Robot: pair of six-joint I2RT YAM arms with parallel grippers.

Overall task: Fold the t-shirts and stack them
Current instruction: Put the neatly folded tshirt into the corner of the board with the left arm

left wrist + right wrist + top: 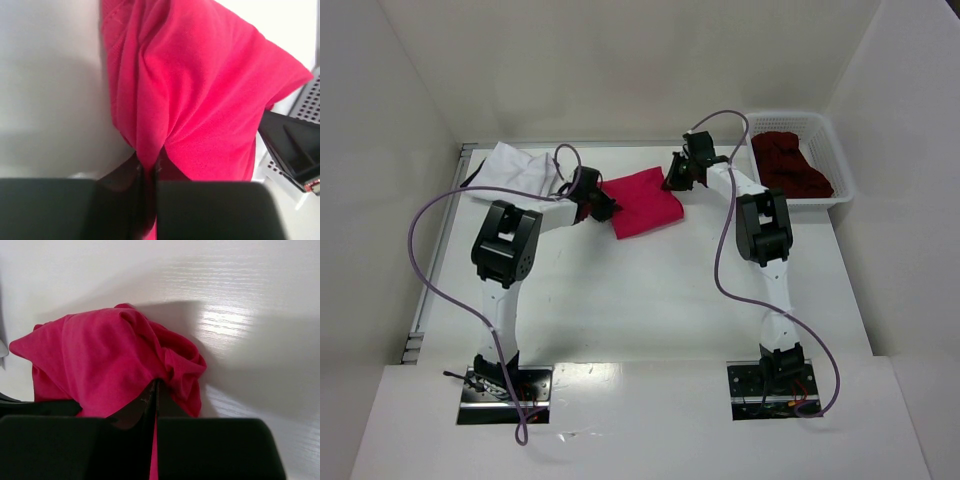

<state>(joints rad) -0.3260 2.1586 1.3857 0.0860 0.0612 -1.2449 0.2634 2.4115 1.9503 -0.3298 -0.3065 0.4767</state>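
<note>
The crimson-red t-shirt (644,202) lies bunched at the far middle of the table, between both grippers. My left gripper (600,207) is shut on its left edge; in the left wrist view the red cloth (200,100) is pinched between the fingers (148,165). My right gripper (676,176) is shut on its right corner; in the right wrist view the red cloth (100,365) runs between the shut fingers (155,395). The white t-shirt with dark trim (515,170) lies crumpled at the far left. The dark maroon t-shirt (790,165) sits in the basket.
A white plastic lattice basket (840,170) stands at the far right corner, also partly seen in the left wrist view (307,105). White walls close the table at the back and sides. Purple cables loop from both arms.
</note>
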